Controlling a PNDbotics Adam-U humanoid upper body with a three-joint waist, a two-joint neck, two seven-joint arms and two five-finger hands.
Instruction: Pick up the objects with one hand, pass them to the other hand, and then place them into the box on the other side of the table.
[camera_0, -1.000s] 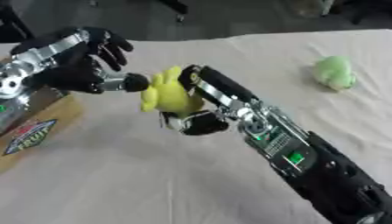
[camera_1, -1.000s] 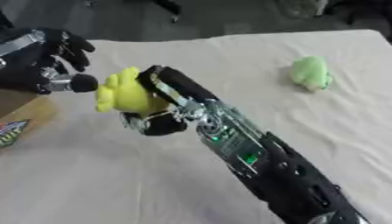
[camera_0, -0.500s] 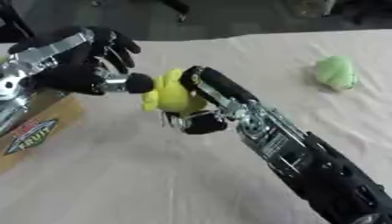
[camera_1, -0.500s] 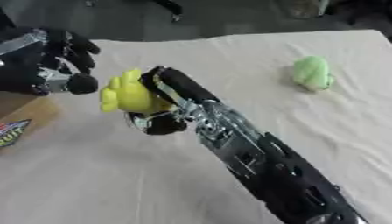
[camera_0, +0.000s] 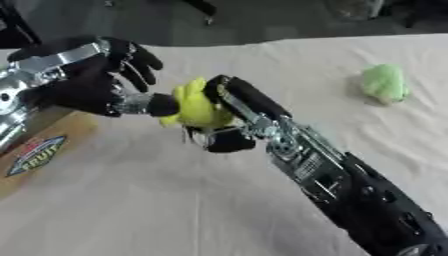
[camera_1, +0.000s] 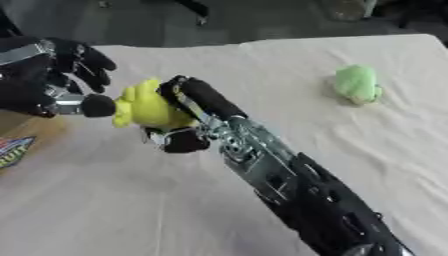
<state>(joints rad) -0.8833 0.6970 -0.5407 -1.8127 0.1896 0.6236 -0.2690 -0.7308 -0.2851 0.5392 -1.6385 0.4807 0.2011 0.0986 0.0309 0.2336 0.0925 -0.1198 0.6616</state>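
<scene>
A: State the pose of each hand.

B: The right hand (camera_0: 229, 116) enters from the lower right of the frame, its forearm running diagonally up to centre-left. Its fingers and thumb are curled round the yellow toy (camera_0: 198, 106), which is held above the table (camera_0: 175, 200). The left hand (camera_0: 83, 82) sits at the upper left, palm turned toward the toy. Its fingers are spread and only slightly bent, holding nothing. One dark fingertip (camera_0: 163, 104) touches the toy's left side.

A: Where is the toy in the frame?

B: Centre-left, between the two hands, clamped in the right and touched by the left.

A: List the surrounding items.

B: A green toy (camera_0: 383, 83) lies on the cloth at the upper right, well apart from both hands. A box (camera_0: 39, 150) stands at the left edge, below the left hand and partly hidden by it. The right forearm covers the table from centre to lower right.

A: Is any writing legible?

B: The box label (camera_0: 37, 155) reads "FRUIT" in yellow on a blue band. Smaller print on the right forearm cannot be read.
</scene>
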